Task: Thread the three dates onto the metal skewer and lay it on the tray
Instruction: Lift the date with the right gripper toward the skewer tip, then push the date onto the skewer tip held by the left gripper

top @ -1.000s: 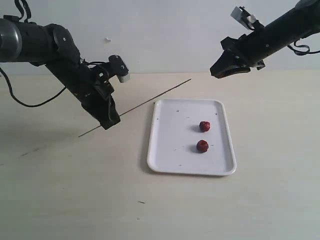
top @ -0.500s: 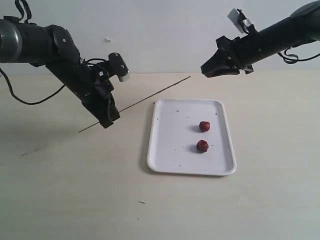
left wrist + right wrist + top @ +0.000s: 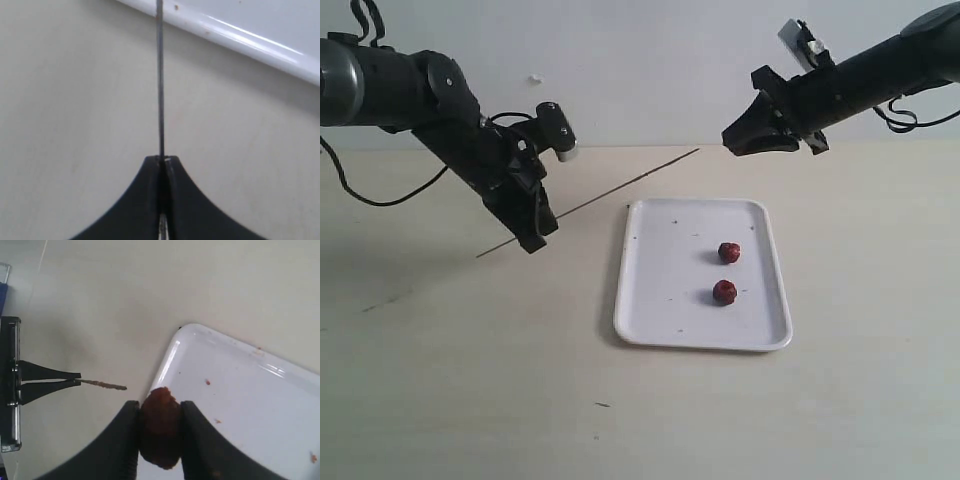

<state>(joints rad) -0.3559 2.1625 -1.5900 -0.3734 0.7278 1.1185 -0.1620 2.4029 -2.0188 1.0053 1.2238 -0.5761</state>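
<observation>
The thin grey metal skewer [image 3: 620, 188] slants above the table, and my left gripper [image 3: 532, 240] is shut on it near its lower end; its free tip points up right toward my right gripper [image 3: 732, 143]. In the left wrist view the skewer [image 3: 160, 80] runs straight out from the closed tips [image 3: 162, 161]. My right gripper [image 3: 159, 412] is shut on one dark red-brown date [image 3: 160, 426], held in the air, with the skewer tip [image 3: 105, 385] just beside it. Two more dates [image 3: 729, 252] [image 3: 724, 292] lie on the white tray [image 3: 660, 300].
The white tray's rim [image 3: 235, 37] passes close under the skewer in the left wrist view. A black cable [image 3: 380, 205] hangs from the left arm over the table. A few dark specks [image 3: 605, 405] dot the pale tabletop in front of the tray.
My right gripper has swung left with its date, closer to the skewer's tip, then nearly stopped. The left gripper has shifted the skewer slightly.
</observation>
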